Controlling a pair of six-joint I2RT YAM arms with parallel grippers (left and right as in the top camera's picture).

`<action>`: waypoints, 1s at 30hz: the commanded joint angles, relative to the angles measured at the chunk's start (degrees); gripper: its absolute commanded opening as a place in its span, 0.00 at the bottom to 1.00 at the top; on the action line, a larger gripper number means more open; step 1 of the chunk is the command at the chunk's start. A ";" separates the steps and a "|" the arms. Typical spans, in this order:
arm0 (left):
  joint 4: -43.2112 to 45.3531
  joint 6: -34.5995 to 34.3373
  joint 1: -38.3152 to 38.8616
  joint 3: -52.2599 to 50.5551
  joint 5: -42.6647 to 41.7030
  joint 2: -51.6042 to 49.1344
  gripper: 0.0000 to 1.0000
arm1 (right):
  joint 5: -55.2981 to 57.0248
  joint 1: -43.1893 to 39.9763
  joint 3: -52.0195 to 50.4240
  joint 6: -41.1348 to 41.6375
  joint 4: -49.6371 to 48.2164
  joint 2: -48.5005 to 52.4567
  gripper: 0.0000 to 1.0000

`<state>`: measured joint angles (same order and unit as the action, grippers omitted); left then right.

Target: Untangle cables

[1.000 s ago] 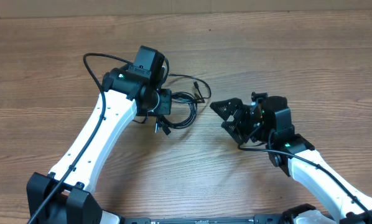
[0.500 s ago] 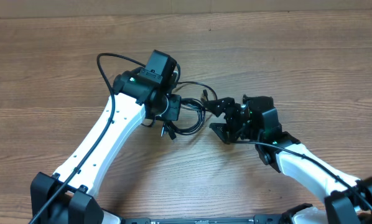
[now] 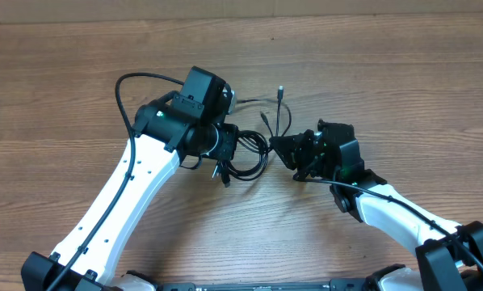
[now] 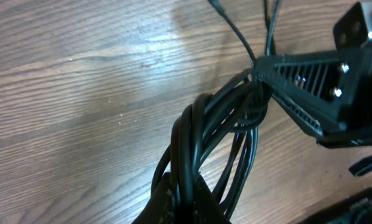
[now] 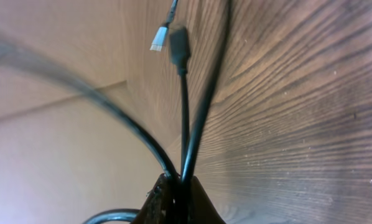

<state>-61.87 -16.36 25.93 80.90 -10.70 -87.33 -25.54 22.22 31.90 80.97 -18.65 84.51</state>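
While clenched on the cables (image 4: 185, 163) at table centre, with left gripper (image 3: 223, 160) from 9 o'clock and right gripper (image 3: 278, 145) from 3 o'clock, could cinch them tighter if pulled straight apart, or lose thin strands.

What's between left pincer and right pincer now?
The cables: a looped bundle runs from the left pincer to the right pincer, no bare gap. Clearest in left wrist view.

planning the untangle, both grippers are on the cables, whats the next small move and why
Probably ease the right gripper rightward, away from the left gripper. It pinches strands at the edge of the coiled cables, the left gripper clamps the coil, and the plug ends lie free.
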 commanded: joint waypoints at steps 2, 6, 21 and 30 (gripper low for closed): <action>1.25 -7.10 0.35 1.11 7.19 1.40 0.04 | -2.89 0.22 0.44 -9.09 -0.20 0.37 0.04; 3.32 -7.85 0.35 1.11 7.30 1.40 0.04 | -4.37 0.22 0.44 -13.38 -0.15 0.37 0.04; 5.01 -9.86 0.35 1.11 4.85 1.40 0.04 | -1.46 0.22 0.44 -15.50 -0.09 0.37 1.00; 5.07 -9.88 0.35 1.11 4.85 1.40 0.04 | -1.49 0.22 0.42 -15.47 0.09 0.37 1.00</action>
<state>-57.19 -25.41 26.28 80.90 -4.91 -87.33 -27.64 22.22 31.90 65.95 -18.41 84.55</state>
